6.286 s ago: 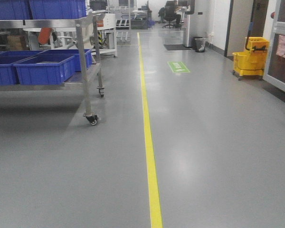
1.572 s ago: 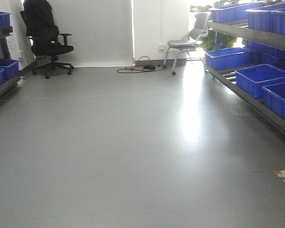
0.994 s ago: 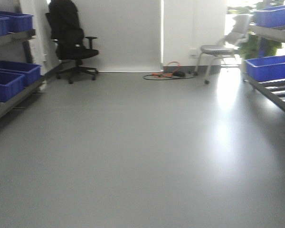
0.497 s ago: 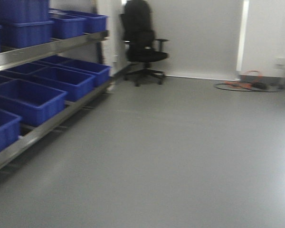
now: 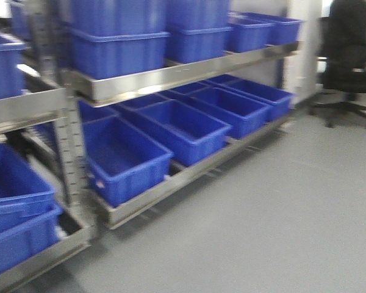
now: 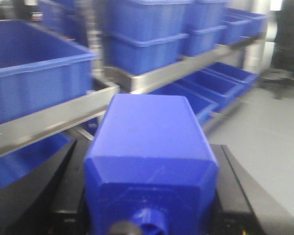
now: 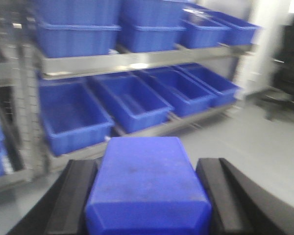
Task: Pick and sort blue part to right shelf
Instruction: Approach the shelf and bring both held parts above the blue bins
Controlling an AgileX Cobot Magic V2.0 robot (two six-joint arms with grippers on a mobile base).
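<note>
Right wrist-mounted view: your right gripper point(image 7: 146, 164) is clamping the blue part point(image 7: 144, 186), with black fingers point(image 7: 71, 196) pressing both flanks and sloped shoulders facing the lens. The cap end is not showing. I am judging this the task's piece mainly because the other block is carrying a knob. Your left gripper point(image 6: 151, 161) is gripping that knobbed blue block point(image 6: 147, 122), knob at bottom centre of its frame.

Front view is reading blurred. The right shelf point(image 5: 189, 72) is filling left and centre, open blue bins point(image 5: 131, 177) are sitting on both tiers, and a black office chair point(image 5: 351, 49) is standing at upper right.

Key relation: in the right wrist frame the bins are lying ahead and toward the upper left, well apart from the part. The part's long axis is pointing forward along the fingers, toward the rack. The bins' long sides are running back from the front rail. Your left arm is looking nearer the rack, but you are carrying the part on the right, so you are likely needing to close in before reaching.
</note>
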